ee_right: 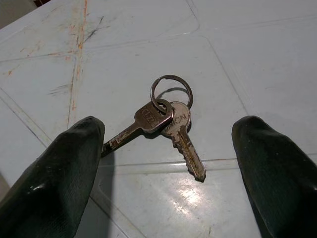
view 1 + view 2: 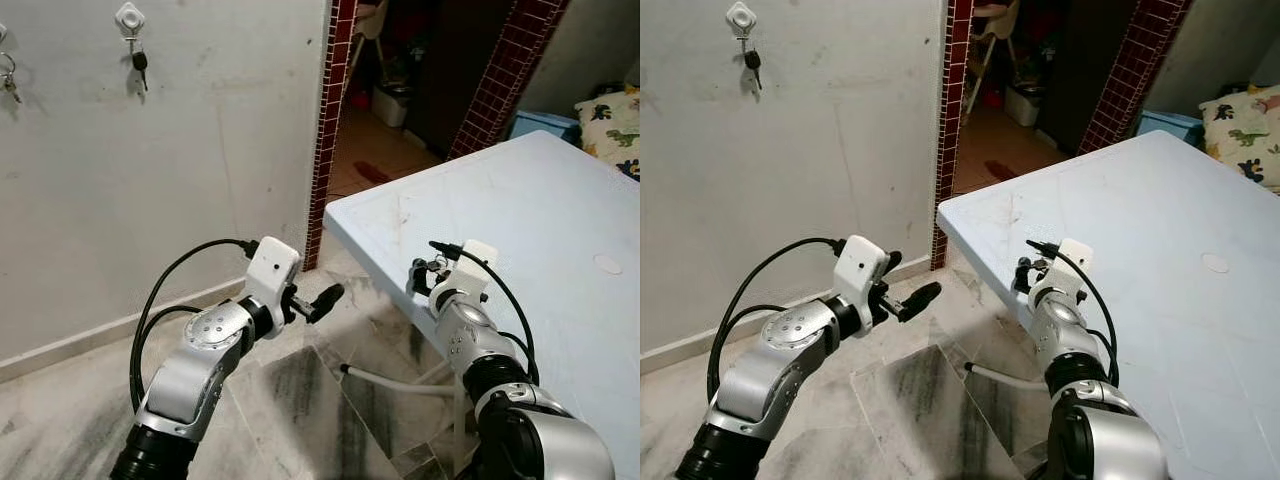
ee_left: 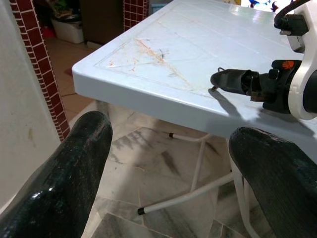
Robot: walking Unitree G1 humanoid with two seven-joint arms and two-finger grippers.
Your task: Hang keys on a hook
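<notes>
Two metal keys on one ring lie flat on the pale plastic table, near its front left corner. My right gripper hovers just over them, open, with one black finger on each side and touching nothing; it also appears at the table corner. A white wall hook high on the grey wall holds a black-headed key. Another bunch of keys hangs at the picture's left edge. My left gripper is open and empty, held out over the floor left of the table.
A doorway with a red-tiled frame opens between the wall and the table. The table's white legs stand on the marble floor below my right arm. A blue box and a dinosaur-print pillow are beyond the table.
</notes>
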